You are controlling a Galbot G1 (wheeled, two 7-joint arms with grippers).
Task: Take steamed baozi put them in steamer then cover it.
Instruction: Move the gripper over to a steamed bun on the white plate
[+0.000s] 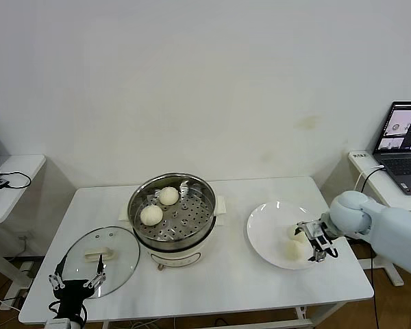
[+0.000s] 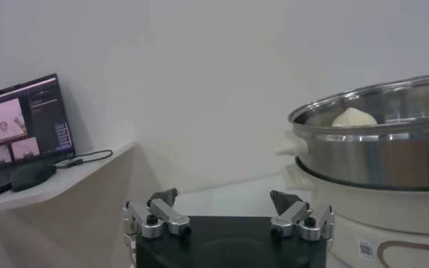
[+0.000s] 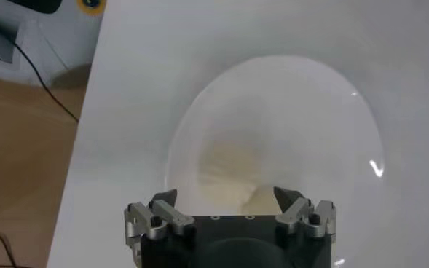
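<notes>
1. Head view: 2 steamed baozi (image 1: 159, 205), smooth cream-white rounds, sit on the perforated tray of the shiny steel steamer (image 1: 172, 219) at the middle of the desk (image 1: 233, 274).
2. 2 more buns (image 1: 294, 241) lie on the white plate (image 1: 267, 233) to its right.
3. The clear glass cover (image 1: 99, 260), with a cream handle, lies flat on the desk left of the steamer.
4. The right gripper (image 1: 312, 241) reaches in from the right, low over the plate's buns, jaws wide apart and holding nothing.
5. The left gripper (image 1: 76, 280) waits at the desk's near edge by the cover, jaws spread and empty.
</notes>
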